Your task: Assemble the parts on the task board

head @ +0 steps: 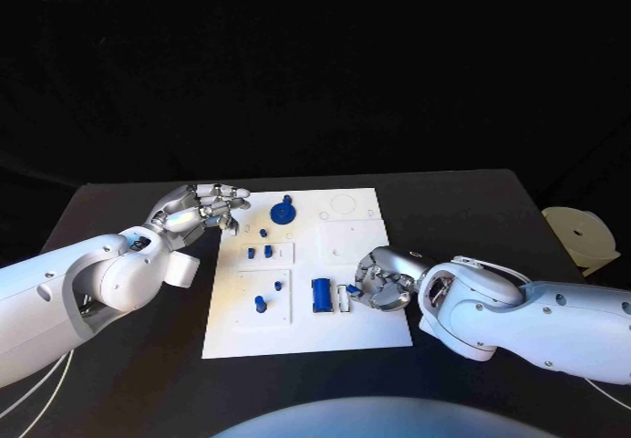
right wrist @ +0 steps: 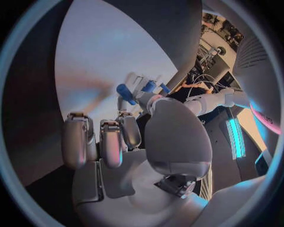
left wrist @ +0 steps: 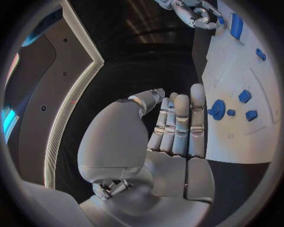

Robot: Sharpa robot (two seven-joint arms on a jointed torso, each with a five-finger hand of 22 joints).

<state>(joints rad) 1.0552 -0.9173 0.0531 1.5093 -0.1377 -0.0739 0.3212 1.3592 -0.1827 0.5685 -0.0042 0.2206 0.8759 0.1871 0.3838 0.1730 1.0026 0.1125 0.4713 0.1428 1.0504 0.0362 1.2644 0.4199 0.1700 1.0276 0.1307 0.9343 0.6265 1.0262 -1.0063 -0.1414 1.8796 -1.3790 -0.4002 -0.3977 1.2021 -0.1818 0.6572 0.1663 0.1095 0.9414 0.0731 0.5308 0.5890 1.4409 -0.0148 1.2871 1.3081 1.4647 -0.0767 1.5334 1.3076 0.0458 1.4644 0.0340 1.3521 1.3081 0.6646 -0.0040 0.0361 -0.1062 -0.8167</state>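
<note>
Several blue parts (head: 321, 294) dot the white task board (head: 362, 333); left hand (head: 200, 211) fingers spread empty; right hand (head: 383, 278) grips a small blue peg.

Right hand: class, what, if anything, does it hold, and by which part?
It holds a small blue peg between its fingertips and thumb. The right hand rests curled at the task board beside a blue cylinder. The left hand holds nothing.

From my seat I see the left hand (left wrist: 172, 137) with its fingers straight and together, holding nothing, beside the edge of the task board (left wrist: 236, 137). Near the fingertips a blue disc-shaped part (left wrist: 217, 109) sits on the board, with three smaller blue parts (left wrist: 245, 96) close by. The right hand (left wrist: 198, 13) (far across the board) hovers beside a blue block (left wrist: 236, 26).
</note>
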